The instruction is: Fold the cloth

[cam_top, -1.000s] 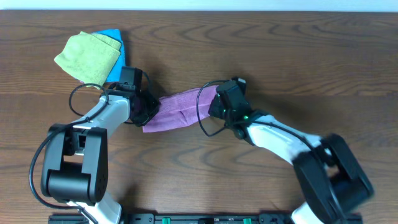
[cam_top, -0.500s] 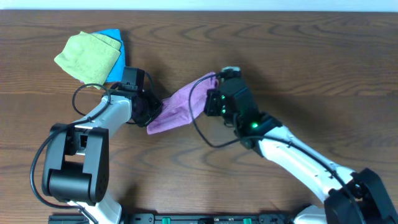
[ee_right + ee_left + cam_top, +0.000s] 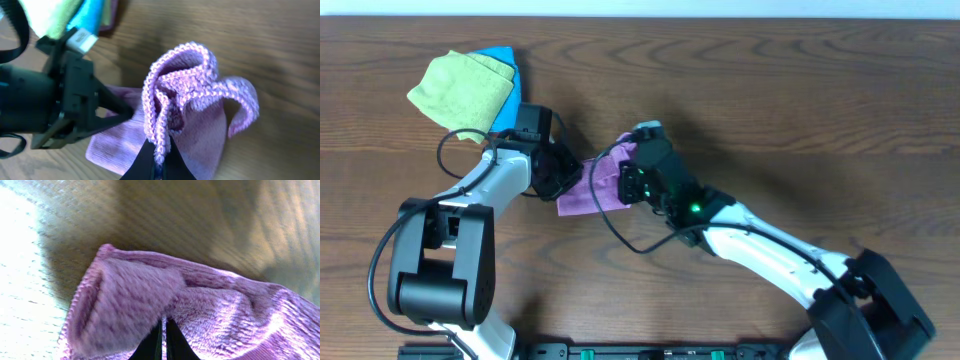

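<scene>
1. The purple cloth sits on the wooden table, well apart from the light green cloth. In the overhead view it is to the right of that cloth and nearer the robot's base. A bright blue cloth peeks out from under the green one.

2. The left gripper, on the side of the purple cloth facing the green cloth, has its fingers drawn almost together. They appear pinched on a fluffy edge.

3. The right gripper, on the far side from the green cloth, is clamped on a gathered, stitched hem. It holds this raised above the flat part of the fabric.

4. Judged from its plush pile and drooping folds, the purple cloth is light, soft and limp. It should bunch and sag wherever it is unsupported, and it is not fragile.

5. The bound edges and corners look like the best places to grip, since the deep pile in the middle would only gather into a wad.

6. Bunched as it is, its long axis runs diagonally between the two grippers. It slants from the low end nearer the robot up to the lifted hem, which curls over away from the green cloth.
</scene>
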`<state>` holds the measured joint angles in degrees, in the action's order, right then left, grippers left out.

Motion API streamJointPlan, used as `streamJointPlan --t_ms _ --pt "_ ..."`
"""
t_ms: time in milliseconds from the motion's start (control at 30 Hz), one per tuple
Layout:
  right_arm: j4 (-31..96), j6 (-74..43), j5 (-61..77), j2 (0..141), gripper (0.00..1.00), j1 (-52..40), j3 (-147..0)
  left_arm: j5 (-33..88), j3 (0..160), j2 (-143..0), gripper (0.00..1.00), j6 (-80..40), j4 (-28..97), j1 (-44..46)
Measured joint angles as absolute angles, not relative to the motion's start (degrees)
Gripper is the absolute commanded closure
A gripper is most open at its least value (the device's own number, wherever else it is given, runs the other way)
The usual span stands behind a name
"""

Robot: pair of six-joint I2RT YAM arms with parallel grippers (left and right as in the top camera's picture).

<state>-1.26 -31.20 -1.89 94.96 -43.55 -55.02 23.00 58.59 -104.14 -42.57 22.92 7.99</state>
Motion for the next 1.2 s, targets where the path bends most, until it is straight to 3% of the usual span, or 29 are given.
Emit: streamJointPlan --t_ms 267,533,1200 --pt "2.7 -27.6 -1.5 99.8 0.99 -45.5 -62.3 22.7 59.1 -99.0 0.94 -40.0 25.1 6.2" --pt "3.0 -26.0 -1.2 99.9 0.99 -46.3 -62.3 21.0 59.1 -91.5 0.94 -37.4 29.8 -1.8" --pt "7.0 -21.2 3.5 107.5 0.99 -49.8 -69.8 19.0 59.1 -86.3 0.94 -35.1 36.2 -12.8"
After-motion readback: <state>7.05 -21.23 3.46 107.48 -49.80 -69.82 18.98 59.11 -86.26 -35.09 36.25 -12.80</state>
